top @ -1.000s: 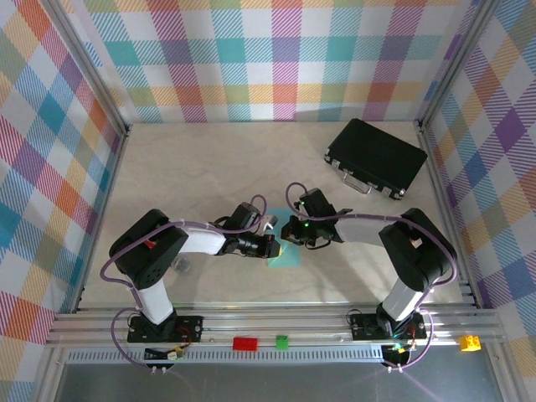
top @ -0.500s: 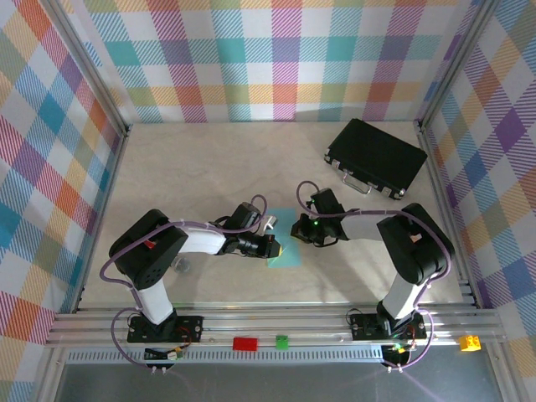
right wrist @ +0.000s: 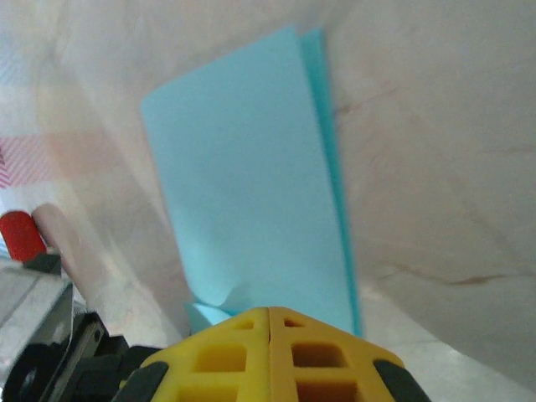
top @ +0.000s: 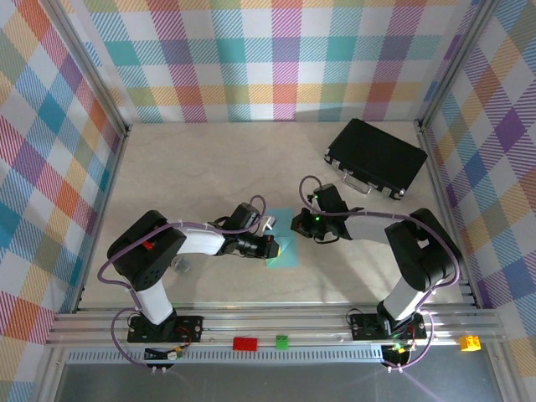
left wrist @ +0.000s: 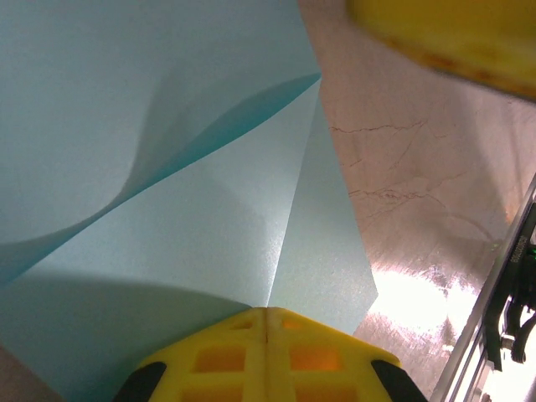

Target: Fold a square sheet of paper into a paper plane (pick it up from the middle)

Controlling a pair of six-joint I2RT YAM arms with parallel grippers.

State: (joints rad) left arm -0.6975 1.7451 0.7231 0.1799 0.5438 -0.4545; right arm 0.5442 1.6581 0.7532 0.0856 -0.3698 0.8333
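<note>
- First, a pale table (top: pixel 209 167) is seen from above, with bright checked walls (top: pixel 276 59) set around it.
- A black case (top: pixel 377 157) is laid flat in the upper right of the top view, well apart from the paper.
- Two arms are reached in from the bottom edge of that view, and their tips are brought close together near the middle.
- The square sheet of paper (top: pixel 286 253) is found on the table just below the middle of the top view, between the two arm tips.
- In the left wrist view the paper (left wrist: pixel 167 167) is seen puffed up off the table, with a sharp fold line across it.
- In the right wrist view the paper (right wrist: pixel 243 193) is seen doubled over, with two edges shown side by side on its right.
- The left gripper (top: pixel 272 247) is closed tight, and in its own view (left wrist: pixel 266 311) the fold line is run right into its yellow tips, so the paper looks pinched there.
- The right gripper (top: pixel 300 226) is closed tight too, and its tips (right wrist: pixel 269 310) are set at the paper's near edge, but a pinch cannot be told.
</note>
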